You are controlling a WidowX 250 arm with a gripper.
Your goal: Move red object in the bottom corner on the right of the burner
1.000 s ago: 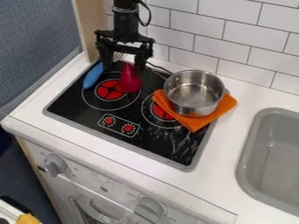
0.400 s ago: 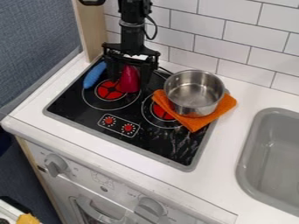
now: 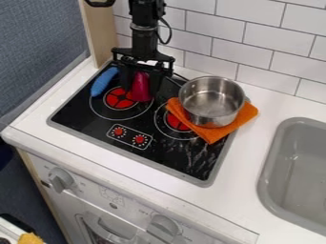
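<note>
The gripper [image 3: 140, 91] hangs over the back left of the black stove [image 3: 92, 125], its two fingers shut on the sides of a dark red, cone-like object [image 3: 141, 86]. This object stands at the right edge of the left burner [image 3: 119, 98], narrow end up, and its upper part is partly covered by the gripper. Whether its base touches the stove, I cannot tell.
Left of the gripper lies a blue object [image 3: 102, 82]. A metal pot [image 3: 211, 101] sits on an orange cloth [image 3: 221, 134] over the right burner. The grey sink [image 3: 302, 167] is at the right, the tiled wall behind.
The gripper has come down and slightly right around the red object, and its fingers have since drawn together against it. Pot, cloth and blue object have kept their places.
</note>
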